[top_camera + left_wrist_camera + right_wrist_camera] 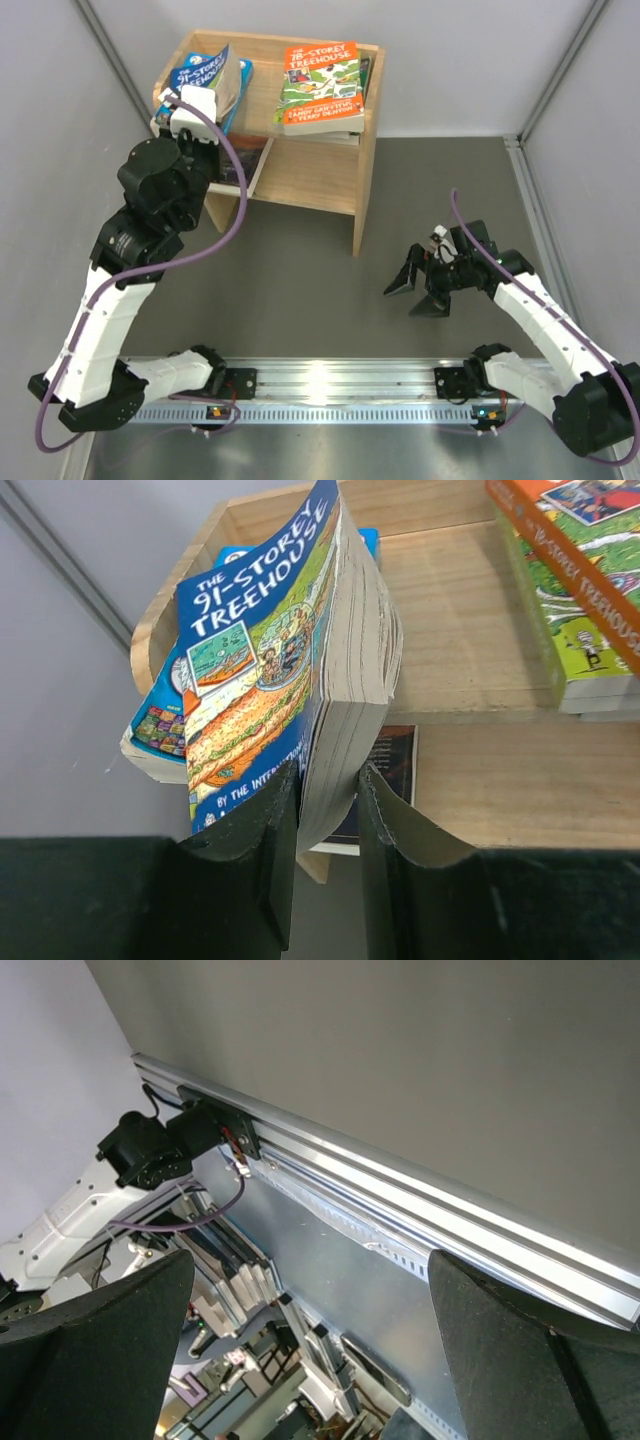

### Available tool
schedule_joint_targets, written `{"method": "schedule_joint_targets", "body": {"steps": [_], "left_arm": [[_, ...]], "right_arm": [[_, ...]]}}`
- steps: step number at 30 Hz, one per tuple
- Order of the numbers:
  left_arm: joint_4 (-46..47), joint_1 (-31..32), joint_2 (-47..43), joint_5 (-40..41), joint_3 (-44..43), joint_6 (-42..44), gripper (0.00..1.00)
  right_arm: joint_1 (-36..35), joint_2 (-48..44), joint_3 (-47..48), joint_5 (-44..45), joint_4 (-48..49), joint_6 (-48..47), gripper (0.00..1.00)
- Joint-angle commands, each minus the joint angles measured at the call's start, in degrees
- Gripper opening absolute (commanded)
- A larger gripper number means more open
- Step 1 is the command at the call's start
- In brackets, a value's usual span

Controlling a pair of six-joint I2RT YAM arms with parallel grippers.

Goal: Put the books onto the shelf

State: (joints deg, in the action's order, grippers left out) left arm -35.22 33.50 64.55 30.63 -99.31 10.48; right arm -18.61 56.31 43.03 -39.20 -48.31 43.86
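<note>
- Blue book (260, 680), "91-Storey Treehouse", stands on edge over the left end of the shelf (365, 150) top, its lower edge pinched by the left gripper (328, 780).
- It is best tipped flat onto the second blue book (160, 725) inside the rim before release.
- Orange book (320, 75) tops the right-hand stack.
- Right gripper (418, 293) hangs wide and empty over the table (300, 300).
- Count: at least five books, one shelf.

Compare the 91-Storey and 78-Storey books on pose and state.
The 91-Storey book stands on edge, tilted, clamped in the left gripper; the 78-Storey book lies flat and free atop a stack. The 91-Storey cover is blue, the 78-Storey orange and green. Both are Treehouse paperbacks at the shelf's top tier.
</note>
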Motion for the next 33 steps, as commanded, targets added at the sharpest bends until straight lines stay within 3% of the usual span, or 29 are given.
{"method": "schedule_joint_targets", "body": {"steps": [1, 6, 18, 23, 27, 28, 29, 31, 33], "left_arm": [[-3.8, -1.5, 1.1, 14.8, 0.1, 2.8, 0.00], [0.7, -1.5, 0.7, 19.2, 1.5, 5.4, 0.00], [4.4, -1.5, 7.5, 21.8, -6.2, 11.8, 0.00], [4.5, -1.5, 8.3, 23.2, -8.6, 12.8, 0.10], [5.3, -1.5, 7.6, 25.8, -9.6, 12.6, 0.46], [5.4, -1.5, 7.0, 26.0, -10.2, 11.9, 0.71], [5.3, -1.5, 6.7, 25.8, -10.6, 11.2, 0.80], [4.6, -1.5, 6.6, 25.8, -12.3, 10.2, 0.92], [2.7, -1.5, 6.9, 26.3, -13.5, 9.9, 0.94]], "right_arm": [[0.4, 0.2, 0.4, -1.1, 2.2, -1.3, 1.00], [0.4, 1.4, 1.1, -1.1, 2.5, -1.8, 1.00], [0.5, 2.3, 1.4, -1.1, 3.2, -1.3, 1.00], [0.4, 3.1, 1.7, -1.4, 3.1, -1.7, 1.00], [0.4, 3.5, 2.2, -1.8, 3.1, -2.0, 1.00], [0.4, 3.7, 2.5, -1.8, 3.1, -2.1, 1.00], [0.5, 3.7, 2.4, -1.8, 3.1, -2.1, 1.00], [0.5, 3.8, 2.5, -1.9, 3.1, -2.1, 1.00], [0.5, 4.0, 2.4, -2.1, 3.1, -2.3, 1.00]]}}
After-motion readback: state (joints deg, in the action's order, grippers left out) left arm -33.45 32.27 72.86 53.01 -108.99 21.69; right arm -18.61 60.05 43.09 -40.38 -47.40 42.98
